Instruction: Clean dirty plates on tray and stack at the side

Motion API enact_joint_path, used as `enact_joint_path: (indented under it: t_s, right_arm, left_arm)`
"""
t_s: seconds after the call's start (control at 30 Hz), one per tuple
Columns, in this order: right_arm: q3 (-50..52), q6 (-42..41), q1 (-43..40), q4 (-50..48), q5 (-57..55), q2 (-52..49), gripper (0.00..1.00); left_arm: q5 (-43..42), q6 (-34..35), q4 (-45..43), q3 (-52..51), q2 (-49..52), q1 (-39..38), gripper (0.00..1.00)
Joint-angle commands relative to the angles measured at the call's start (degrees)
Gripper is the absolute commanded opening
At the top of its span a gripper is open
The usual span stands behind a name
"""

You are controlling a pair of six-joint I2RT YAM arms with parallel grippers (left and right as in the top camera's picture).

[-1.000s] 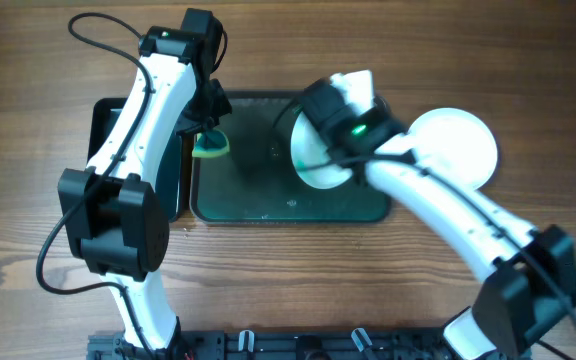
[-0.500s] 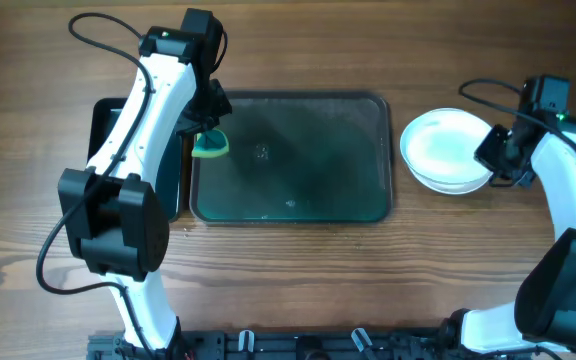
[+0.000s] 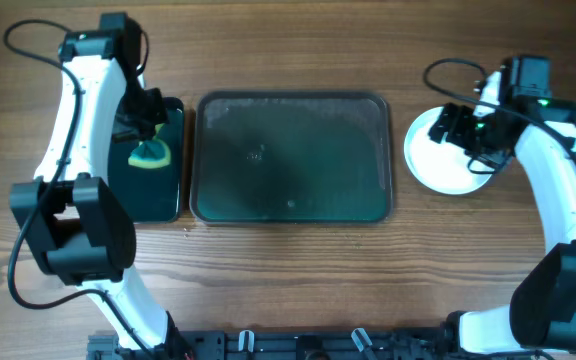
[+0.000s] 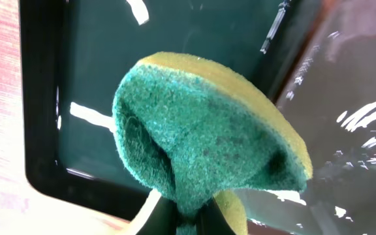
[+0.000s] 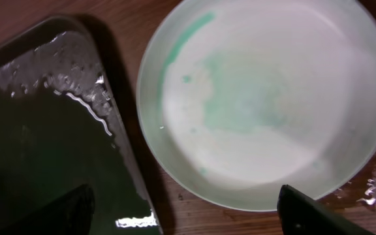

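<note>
I am watching the plates (image 3: 450, 168) sitting at the right of the frame, just beside the tray (image 3: 288, 150), the top one showing a faint green smear. My right gripper (image 3: 460, 128) is hanging spread wide above and might knock them. My left gripper (image 3: 146, 125), far left, is pinching the sponge (image 3: 151, 155).

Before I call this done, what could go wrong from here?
The plate shows faint green streaks, so it may not pass as clean.
Water sits on the table by its rim; a nudge could slide it.
The sponge pinched over the bin may drip outside it.
</note>
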State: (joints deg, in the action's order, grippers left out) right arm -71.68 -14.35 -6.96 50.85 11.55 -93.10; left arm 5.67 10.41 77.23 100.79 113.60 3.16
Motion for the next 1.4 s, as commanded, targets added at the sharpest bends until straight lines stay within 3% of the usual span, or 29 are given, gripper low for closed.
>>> enact_joint_path:
  t_s: [0.0, 0.13, 0.2, 0.23, 0.27, 0.47, 0.53, 0.57, 0.6, 0.7, 0.77, 0.83, 0.97, 1.17, 1.23, 1.33, 1.37]
  right_arm:
    - [-1.11, 1.44, 4.13, -0.72, 0.66, 0.83, 0.90]
    - [-1.11, 2.36, 6.38, -0.70, -0.13, 0.83, 0.90]
    - [-1.11, 2.36, 6.38, -0.59, -0.11, 0.83, 0.90]
    - [-1.11, 2.40, 6.38, -0.59, -0.11, 0.85, 0.91]
    - [-1.14, 2.38, 6.38, -0.59, -0.11, 0.85, 0.90]
    - [-11.89, 3.91, 6.36, 9.42, -0.15, 3.54, 0.90]
    - [-17.46, 3.98, 6.38, 14.53, -0.11, 6.38, 0.91]
    - [-20.94, 4.11, 6.36, 17.75, -0.11, 8.94, 0.99]
    - [-23.08, 4.11, 6.36, 19.74, -0.11, 10.84, 1.00]
    - [-26.43, 3.65, 6.36, 22.69, 3.85, 19.69, 1.00]
    - [-26.43, 2.47, 6.36, 22.71, 10.69, 25.20, 1.00]
    - [-26.40, -8.72, 6.36, 22.73, 14.12, 30.60, 1.00]
    - [-26.40, -23.50, 6.36, 22.75, 13.97, 35.80, 1.00]
    - [-24.79, -29.49, 6.23, 23.74, 13.53, 37.22, 1.00]
    - [-21.79, -29.09, 6.19, 23.58, 4.46, 40.06, 1.00]
    - [-9.51, -28.65, 6.14, 18.75, -7.08, 48.57, 1.00]
    - [-2.95, -24.52, 6.14, 12.90, -8.41, 52.37, 1.00]
  left_arm:
    - [-0.07, -5.01, -4.87, -7.39, -1.29, 2.97, 0.04]
    - [-0.07, -15.98, -14.10, -18.29, -1.29, 3.87, 0.04]
    - [-0.04, -17.11, -14.45, -18.47, -1.29, 3.87, 0.19]
    - [-0.02, -17.09, -15.13, -18.32, -1.33, 3.87, 0.72]
    - [-0.02, -17.07, -15.10, -17.90, -1.33, 3.87, 1.00]
    - [-1.53, -13.77, -5.62, -6.71, -9.01, 2.89, 1.00]
    - [-7.89, -13.79, -4.11, -4.04, -15.56, 2.14, 1.00]
    - [-12.13, -13.79, -3.91, -4.07, -19.39, 1.75, 1.00]
    - [-14.51, -13.81, -3.96, -4.07, -22.12, 1.38, 1.00]
    - [-15.85, -13.84, -4.35, -4.07, -27.47, 1.09, 1.00]
    - [-15.87, -13.84, -4.31, -4.07, -28.87, 1.11, 1.00]
    - [-15.87, -13.81, -4.31, -4.07, -28.83, 1.14, 1.00]
    - [-15.85, -13.84, -4.31, -4.07, -28.79, 1.11, 1.00]
    - [-15.85, -13.81, -4.31, -4.07, -28.79, 1.11, 1.00]
    - [-15.87, -13.81, -4.31, -4.07, -28.79, 1.11, 1.00]
    - [-15.87, -13.81, -4.31, -4.07, -28.79, 1.11, 1.00]
    - [-15.85, -13.81, -4.31, -4.07, -28.79, 1.11, 1.00]
